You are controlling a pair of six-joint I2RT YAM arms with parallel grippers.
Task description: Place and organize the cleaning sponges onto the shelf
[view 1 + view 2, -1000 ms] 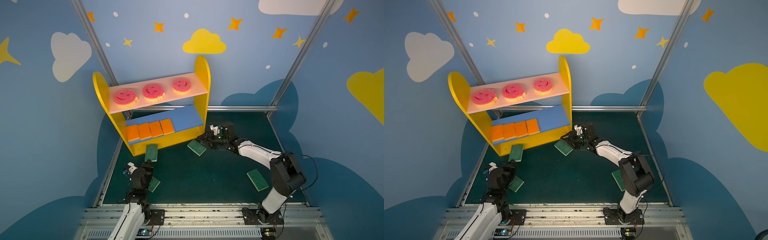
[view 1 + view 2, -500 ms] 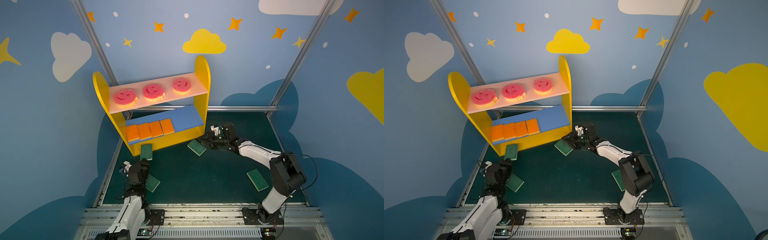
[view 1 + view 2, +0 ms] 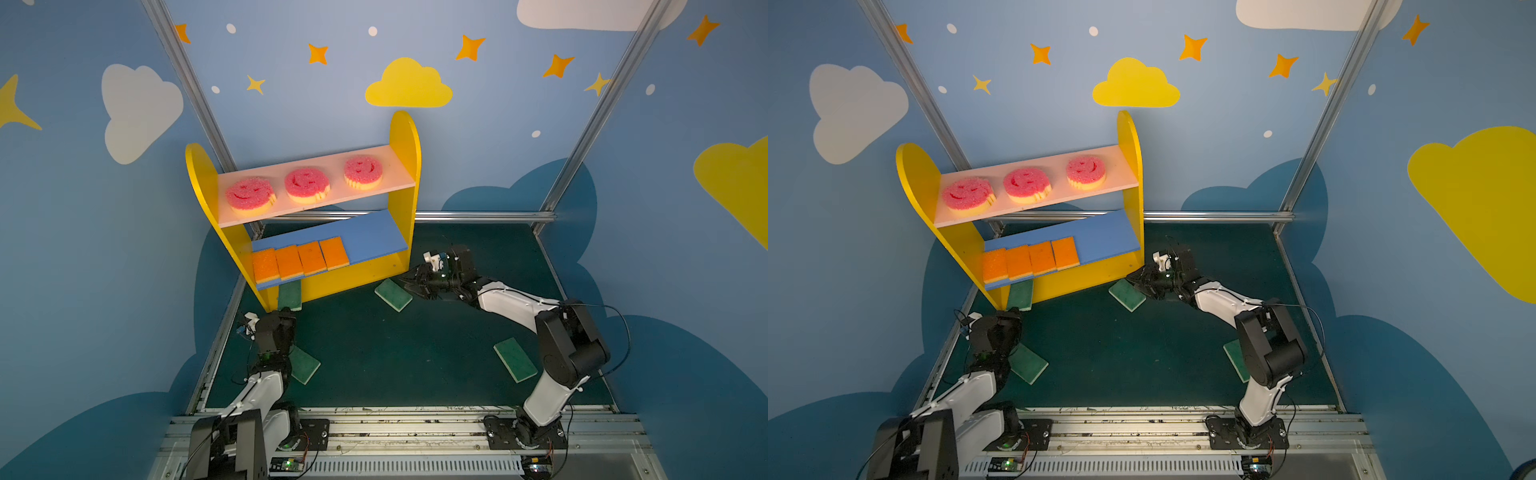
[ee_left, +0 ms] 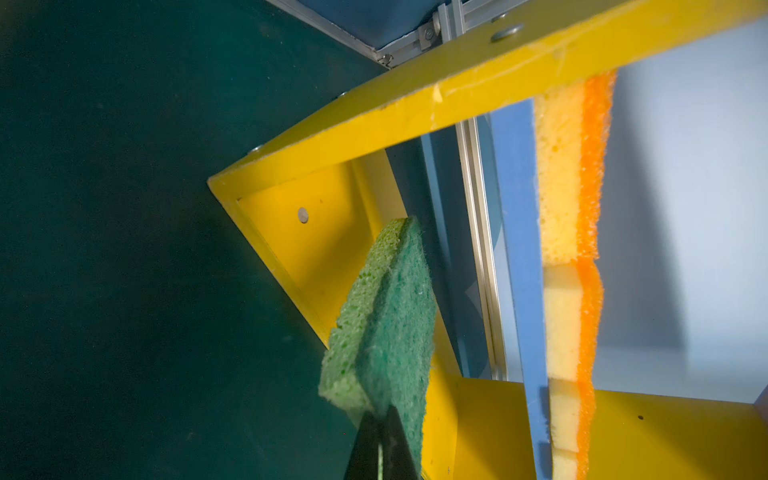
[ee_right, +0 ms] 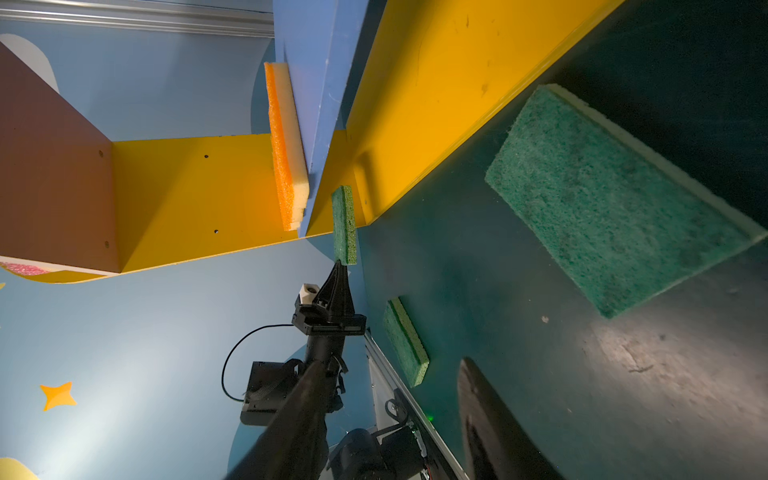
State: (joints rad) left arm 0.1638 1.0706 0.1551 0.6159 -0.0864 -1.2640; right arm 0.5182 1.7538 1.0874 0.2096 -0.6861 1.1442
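The dark green floor mat (image 3: 374,357) fills the booth. At its 11 o'clock stands the small shelf unit with yellow round-topped side panels (image 3: 405,137), set a little askew to the back wall.

The white-and-black right arm (image 3: 511,303) stretches from 5 o'clock toward the shelf's right foot. Its right gripper (image 3: 411,284) lies low, jaws partly spread and holding nothing. The left arm (image 3: 266,390) rises from 7 o'clock. Its left gripper (image 3: 286,308) is pinched tight on the near end of a green rectangular scouring sponge (image 3: 289,293). That sponge's far end points into the lowest opening, under the blue lower board (image 3: 374,237), close to the left side panel.

Three round pink smiley-face sponges with yellow undersides (image 3: 307,185) sit in a spaced row on the pink upper board (image 3: 397,170). Four orange rectangular sponges (image 3: 311,257) lie side by side, touching, on the left half of the blue board.

Three more green rectangles rest flat on the mat. One (image 3: 392,294) is at 12 o'clock, just beside the right gripper's tips. Another (image 3: 305,365) is at 8 o'clock, partly behind the left arm. The last (image 3: 515,359) is at 4 o'clock, beside the right arm's elbow.
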